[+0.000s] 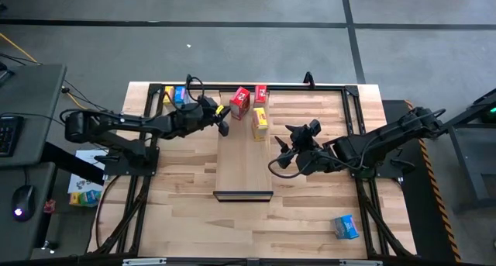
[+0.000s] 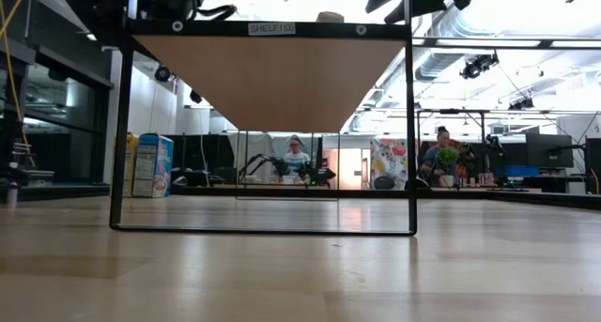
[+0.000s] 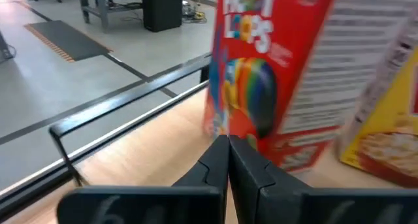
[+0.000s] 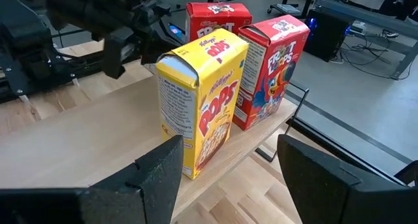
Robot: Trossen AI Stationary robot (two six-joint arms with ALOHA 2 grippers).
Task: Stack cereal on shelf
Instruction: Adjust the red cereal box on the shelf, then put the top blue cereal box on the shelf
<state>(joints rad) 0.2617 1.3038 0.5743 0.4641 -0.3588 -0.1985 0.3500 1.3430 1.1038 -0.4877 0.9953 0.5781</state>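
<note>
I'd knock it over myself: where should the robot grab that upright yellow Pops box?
Probably its upper half, pinched across the thin way, one finger on each broad face. The yellow box stands upright with the red boxes close behind it, so the open right gripper should come from the bare side of the shelf.

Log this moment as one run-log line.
shelf: two red boxes, one yellow box | left gripper: shut, beside red box | right gripper: open, empty | blue box: table corner
</note>
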